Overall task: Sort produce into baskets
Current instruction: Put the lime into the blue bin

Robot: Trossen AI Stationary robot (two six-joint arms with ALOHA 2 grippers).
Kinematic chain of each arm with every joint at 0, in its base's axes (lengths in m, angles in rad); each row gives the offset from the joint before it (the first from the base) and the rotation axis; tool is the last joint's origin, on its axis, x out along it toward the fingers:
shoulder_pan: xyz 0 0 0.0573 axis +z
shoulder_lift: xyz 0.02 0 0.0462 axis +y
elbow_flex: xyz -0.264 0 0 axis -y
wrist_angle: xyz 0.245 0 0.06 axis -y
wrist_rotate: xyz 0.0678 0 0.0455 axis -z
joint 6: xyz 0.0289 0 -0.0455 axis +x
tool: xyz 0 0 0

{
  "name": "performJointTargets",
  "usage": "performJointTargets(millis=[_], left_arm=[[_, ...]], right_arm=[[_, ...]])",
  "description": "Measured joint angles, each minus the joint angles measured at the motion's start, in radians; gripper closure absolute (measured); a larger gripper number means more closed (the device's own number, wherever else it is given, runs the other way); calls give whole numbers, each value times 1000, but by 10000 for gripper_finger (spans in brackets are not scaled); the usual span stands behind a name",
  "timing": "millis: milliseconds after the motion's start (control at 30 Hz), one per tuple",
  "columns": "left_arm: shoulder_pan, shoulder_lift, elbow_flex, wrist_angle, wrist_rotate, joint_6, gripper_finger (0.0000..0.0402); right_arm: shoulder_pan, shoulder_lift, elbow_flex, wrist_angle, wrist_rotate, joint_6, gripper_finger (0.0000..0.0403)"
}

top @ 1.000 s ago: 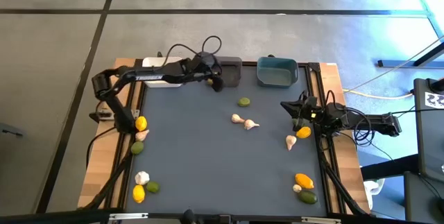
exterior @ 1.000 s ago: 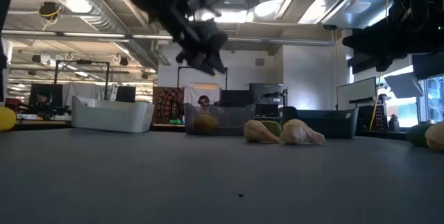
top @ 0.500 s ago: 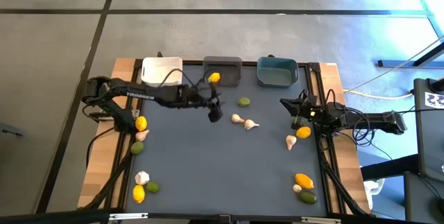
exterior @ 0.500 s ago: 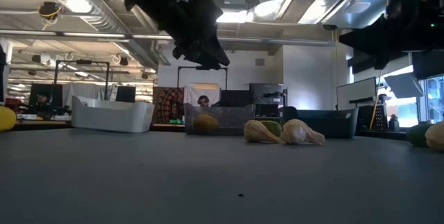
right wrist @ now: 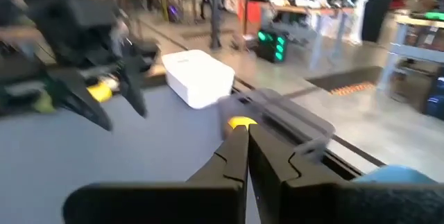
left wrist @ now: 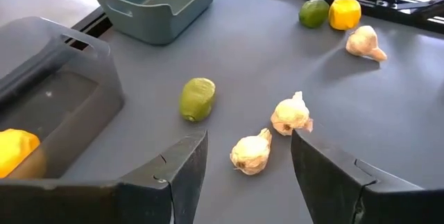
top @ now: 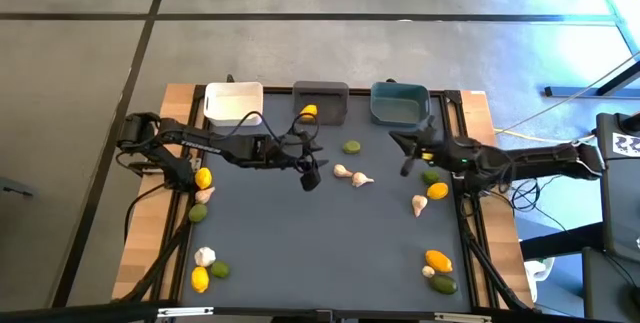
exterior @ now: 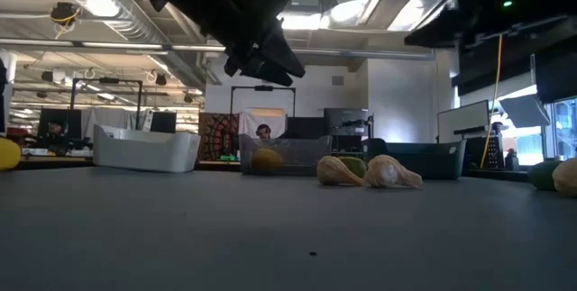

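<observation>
In the left wrist view the dark grey bin [left wrist: 55,99] runs off the picture's edge, and the lemon [left wrist: 17,151] inside it shows only in part. The teal bin [left wrist: 156,2] is cut by the top edge. In the right wrist view the left end effector [right wrist: 104,92] is smeared, and so is the room behind it; the teal bin shows only as a sliver at the corner. In the low view both arms are dark shapes against the ceiling lights; the right end effector [exterior: 424,34] is blurred. The lime [exterior: 354,167] sits mostly hidden behind two garlic bulbs [exterior: 365,172].
</observation>
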Motion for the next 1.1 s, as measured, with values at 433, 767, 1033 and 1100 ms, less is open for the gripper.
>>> performJointTargets(millis=[433, 767, 1033, 1100], left_arm=[[0, 0, 0, -3, 0, 4, 199], [-19, 0, 0, -4, 0, 44, 199], [-20, 0, 0, -3, 0, 38, 199], [-20, 0, 0, -3, 0, 37, 199]], right_arm=[[-195, 429, 234, -160, -213, -40, 299], [-273, 643, 336, -239, -296, -40, 97], [-270, 746, 336, -219, -287, -105, 48], [-271, 772, 336, -216, -287, -129, 49]])
